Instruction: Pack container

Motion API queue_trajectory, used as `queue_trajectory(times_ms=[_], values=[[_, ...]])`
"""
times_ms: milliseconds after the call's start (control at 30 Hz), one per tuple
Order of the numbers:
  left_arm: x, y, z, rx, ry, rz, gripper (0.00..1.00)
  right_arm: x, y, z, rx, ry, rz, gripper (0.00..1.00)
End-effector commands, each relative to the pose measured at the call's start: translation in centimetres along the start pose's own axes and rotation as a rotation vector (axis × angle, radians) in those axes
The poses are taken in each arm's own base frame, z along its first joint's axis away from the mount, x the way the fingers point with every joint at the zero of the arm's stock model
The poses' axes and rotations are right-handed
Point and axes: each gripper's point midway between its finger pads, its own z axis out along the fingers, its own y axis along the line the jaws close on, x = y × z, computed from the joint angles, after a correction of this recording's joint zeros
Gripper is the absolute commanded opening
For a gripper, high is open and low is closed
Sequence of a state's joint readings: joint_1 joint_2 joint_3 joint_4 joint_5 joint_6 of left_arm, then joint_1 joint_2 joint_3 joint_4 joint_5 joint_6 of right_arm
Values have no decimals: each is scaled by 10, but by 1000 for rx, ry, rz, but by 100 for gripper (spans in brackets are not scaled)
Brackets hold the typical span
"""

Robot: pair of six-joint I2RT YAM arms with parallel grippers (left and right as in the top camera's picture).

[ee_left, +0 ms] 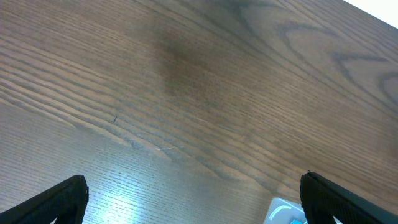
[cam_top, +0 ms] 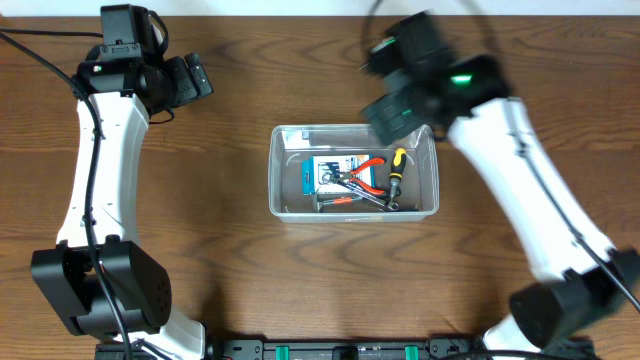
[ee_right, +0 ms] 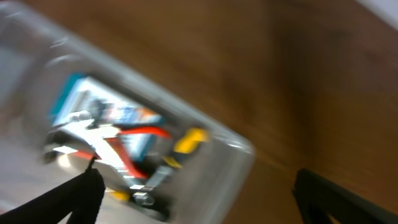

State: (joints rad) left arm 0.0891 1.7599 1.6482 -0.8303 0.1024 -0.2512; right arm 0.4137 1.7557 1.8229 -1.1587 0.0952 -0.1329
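While the container is sitting mid-table with tools inside, the right gripper, jaws wide and empty, is hovering over its corner; it is already well clear of the rim.

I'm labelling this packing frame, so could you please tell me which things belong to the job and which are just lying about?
Job: clear plastic container; inside it, blue-and-white box, red-handled pliers, yellow-and-black screwdriver; right gripper, open at its corner.
Idle: left gripper, open over bare wood; black cable; wooden table.
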Motion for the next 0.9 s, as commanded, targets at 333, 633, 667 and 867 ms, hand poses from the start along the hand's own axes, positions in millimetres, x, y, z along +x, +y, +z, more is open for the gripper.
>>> queue_trajectory(times_ms=[333,633,667,867], values=[[-4,-1,-3,5,-12,-6,98,51,-163,-61,297,-49,386,99],[-4,-1,-3,5,-11,-6,98,54,-169,-62,305,-45,402,99],[-4,-1,-3,5,-12,-6,98,54,-169,-62,305,-45,401,99],[-4,-1,-3,5,-12,-6,98,54,-169,-62,305,-45,402,99]])
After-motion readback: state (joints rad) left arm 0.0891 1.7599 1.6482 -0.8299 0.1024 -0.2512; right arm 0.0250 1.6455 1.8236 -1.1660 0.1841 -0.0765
